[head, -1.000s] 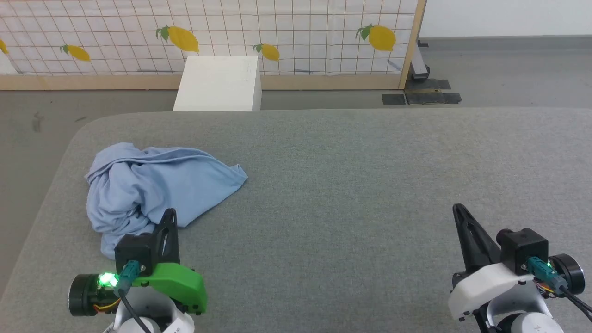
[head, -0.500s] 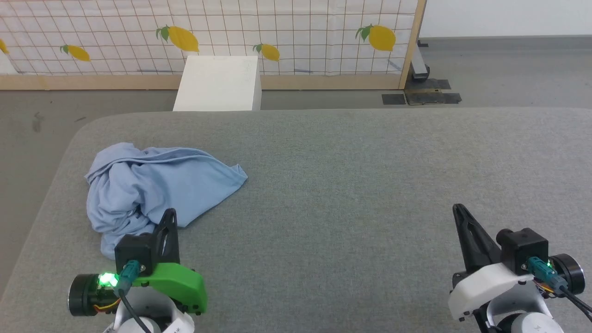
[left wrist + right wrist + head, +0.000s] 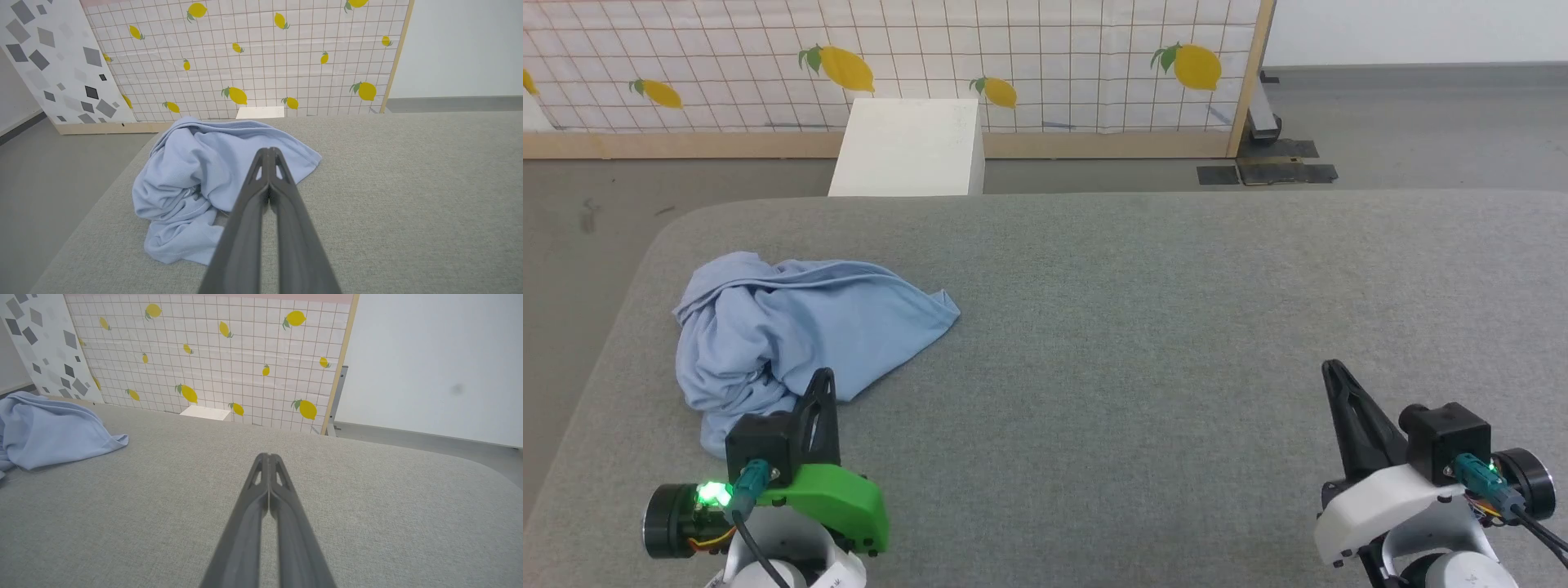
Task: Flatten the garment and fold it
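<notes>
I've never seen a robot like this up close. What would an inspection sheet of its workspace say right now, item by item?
Surface: grey fabric-covered table with rounded corners.
Job's things: light blue shirt, crumpled in a heap on the table's left side, not yet flattened or folded.
Clutter: nothing seen.
Pincers: left pincer shut and empty, at the shirt's near edge; contact cannot be told. Right pincer shut and empty, over bare table well apart from the shirt.
Cables: left wrist cable and right wrist cable, both teal-plugged.
Surroundings: white box on the grey floor beyond the table; lemon-print screen behind it.
</notes>
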Controlling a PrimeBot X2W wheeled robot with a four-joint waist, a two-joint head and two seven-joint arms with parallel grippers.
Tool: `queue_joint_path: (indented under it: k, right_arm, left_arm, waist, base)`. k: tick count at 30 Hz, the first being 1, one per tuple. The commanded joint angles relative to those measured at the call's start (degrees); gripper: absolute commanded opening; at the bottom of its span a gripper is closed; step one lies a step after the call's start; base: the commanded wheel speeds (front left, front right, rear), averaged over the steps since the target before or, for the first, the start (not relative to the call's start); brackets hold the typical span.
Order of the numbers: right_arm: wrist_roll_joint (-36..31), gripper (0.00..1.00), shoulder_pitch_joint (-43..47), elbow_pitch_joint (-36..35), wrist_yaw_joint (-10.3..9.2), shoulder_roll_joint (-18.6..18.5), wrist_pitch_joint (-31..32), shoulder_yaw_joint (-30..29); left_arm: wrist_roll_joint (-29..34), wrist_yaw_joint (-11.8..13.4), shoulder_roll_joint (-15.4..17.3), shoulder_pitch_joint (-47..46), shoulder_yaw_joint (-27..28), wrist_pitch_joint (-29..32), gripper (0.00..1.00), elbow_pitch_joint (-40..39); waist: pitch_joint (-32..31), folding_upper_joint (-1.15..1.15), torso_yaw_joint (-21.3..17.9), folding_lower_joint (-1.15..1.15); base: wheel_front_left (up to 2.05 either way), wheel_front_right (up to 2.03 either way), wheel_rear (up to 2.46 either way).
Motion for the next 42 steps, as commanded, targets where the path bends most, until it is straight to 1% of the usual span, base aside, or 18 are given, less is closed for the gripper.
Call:
queue_joint_path:
  k: [1, 37, 38, 42]
  right_arm:
    - [-0.36, 0.0, -0.85, -0.27, -0.09, 0.05, 0.01, 0.15]
    - [-0.36, 0.0, -0.85, -0.27, -0.09, 0.05, 0.01, 0.15]
    - [0.0, 1.0, 0.0, 0.0, 0.0, 0.0, 0.0, 0.0]
    - [0.06, 1.0, 0.05, 0.04, 0.0, 0.0, -0.02, -0.07]
  left_arm:
    - [0.73, -0.06, -0.26, 0.59, 0.13, 0.07, 0.0, -0.15]
    - [0.73, -0.06, -0.26, 0.59, 0.13, 0.07, 0.0, -0.15]
    - [0.0, 0.0, 0.0, 0.0, -0.01, 0.0, 1.0, 0.0]
    - [-0.32, -0.01, 0.01, -0.01, -0.12, -0.03, 1.0, 0.02]
  waist:
    - [0.0, 0.23, 0.0, 0.0]
    - [0.0, 0.23, 0.0, 0.0]
    - [0.0, 0.0, 0.0, 0.0]
    - [0.0, 0.0, 0.0, 0.0]
  base:
    - [0.0, 0.0, 0.0]
    - [0.0, 0.0, 0.0]
    - [0.0, 0.0, 0.0]
    - [0.0, 0.0, 0.0]
